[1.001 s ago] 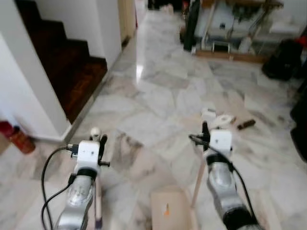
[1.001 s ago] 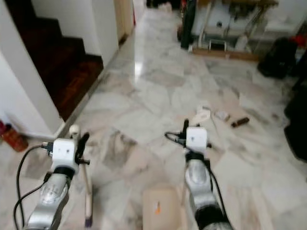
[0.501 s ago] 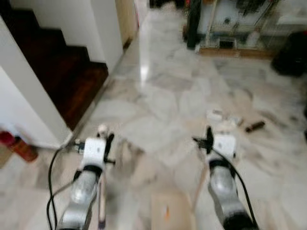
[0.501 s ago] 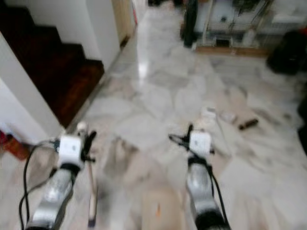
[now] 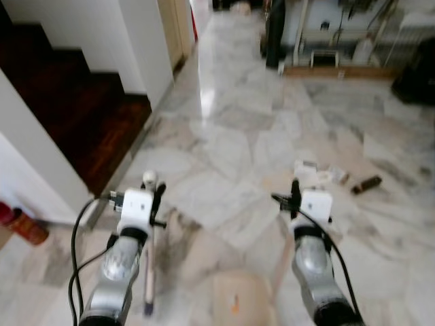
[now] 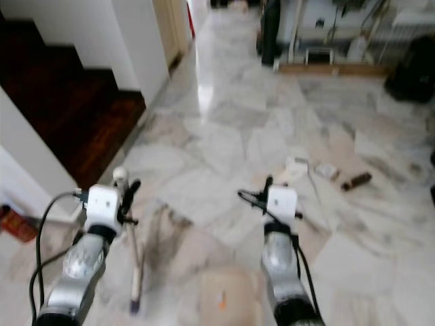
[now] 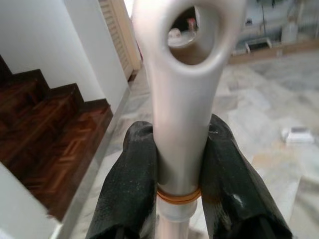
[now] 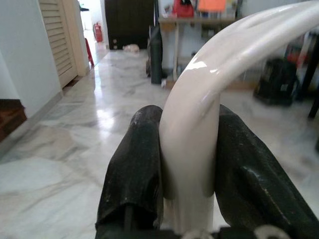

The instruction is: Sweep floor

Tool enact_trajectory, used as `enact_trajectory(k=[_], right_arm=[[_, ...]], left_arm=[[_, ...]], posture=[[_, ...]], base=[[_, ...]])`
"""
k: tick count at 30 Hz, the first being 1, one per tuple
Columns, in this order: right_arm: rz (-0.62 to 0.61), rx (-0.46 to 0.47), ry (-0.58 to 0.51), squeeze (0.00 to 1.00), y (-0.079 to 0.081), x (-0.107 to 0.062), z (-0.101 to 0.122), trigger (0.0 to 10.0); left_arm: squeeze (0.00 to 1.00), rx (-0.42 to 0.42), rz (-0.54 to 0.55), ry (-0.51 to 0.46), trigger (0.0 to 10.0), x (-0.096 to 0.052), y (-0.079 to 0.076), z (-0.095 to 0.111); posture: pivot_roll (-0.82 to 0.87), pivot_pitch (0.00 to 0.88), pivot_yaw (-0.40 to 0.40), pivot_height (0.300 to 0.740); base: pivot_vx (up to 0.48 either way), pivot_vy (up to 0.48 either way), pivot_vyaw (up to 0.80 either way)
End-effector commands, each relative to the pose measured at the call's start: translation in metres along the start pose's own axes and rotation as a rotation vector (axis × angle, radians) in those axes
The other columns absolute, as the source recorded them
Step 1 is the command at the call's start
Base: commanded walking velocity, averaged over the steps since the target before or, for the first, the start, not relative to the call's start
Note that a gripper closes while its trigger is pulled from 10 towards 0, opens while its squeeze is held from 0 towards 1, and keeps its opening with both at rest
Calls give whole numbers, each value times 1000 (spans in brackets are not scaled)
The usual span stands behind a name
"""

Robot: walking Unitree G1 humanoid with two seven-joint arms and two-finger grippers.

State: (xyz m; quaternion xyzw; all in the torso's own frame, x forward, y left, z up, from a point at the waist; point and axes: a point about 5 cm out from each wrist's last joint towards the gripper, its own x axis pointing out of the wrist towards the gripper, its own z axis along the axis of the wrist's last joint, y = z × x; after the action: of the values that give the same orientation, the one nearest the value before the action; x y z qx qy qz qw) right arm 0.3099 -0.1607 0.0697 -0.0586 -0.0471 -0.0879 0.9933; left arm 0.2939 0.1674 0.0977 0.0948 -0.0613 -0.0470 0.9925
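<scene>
My left gripper (image 5: 153, 198) is shut on the pale broom handle (image 7: 180, 99), just under its end with the hanging hole. The stick (image 5: 149, 272) runs down to the marble floor. My right gripper (image 5: 293, 198) is shut on the curved cream dustpan handle (image 8: 199, 109). The beige dustpan (image 5: 234, 302) sits low between my arms. Litter lies ahead of the right gripper: white scraps (image 5: 309, 168) and a small brown piece (image 5: 367, 184).
A dark wooden staircase (image 5: 75, 115) and a white wall (image 5: 34, 170) are on the left, with a red extinguisher (image 5: 20, 224) at the wall's foot. A cluttered shelf (image 5: 340, 41) and a black bag (image 5: 414, 81) stand at the back. Open marble floor (image 5: 238, 129) lies ahead.
The whole view has shifted and was blurred half a second ago, so the camera moved. Both grippers keep their hold; the left one with the broom sits slightly higher in view.
</scene>
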Motion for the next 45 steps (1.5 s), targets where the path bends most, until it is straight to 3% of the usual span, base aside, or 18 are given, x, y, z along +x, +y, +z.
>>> enact_trajectory(k=[1,26,45], right_arm=[[23,18,-36,0,11,3,9,10000],[11,12,-56,0,7,2,11,10000],[56,15,-65,0,14,2,13,10000]], left_arm=[[0,17,22,-4,10000,0,7,1],[0,11,32,-1,10000,-4,5,-4],[0,13,25,-5,10000,-6,3,-4]], posture=[[109,54,39,740],[106,13,21,740],[110,0,16,740]], base=[[300,0,0],[302,0,0],[301,0,0]])
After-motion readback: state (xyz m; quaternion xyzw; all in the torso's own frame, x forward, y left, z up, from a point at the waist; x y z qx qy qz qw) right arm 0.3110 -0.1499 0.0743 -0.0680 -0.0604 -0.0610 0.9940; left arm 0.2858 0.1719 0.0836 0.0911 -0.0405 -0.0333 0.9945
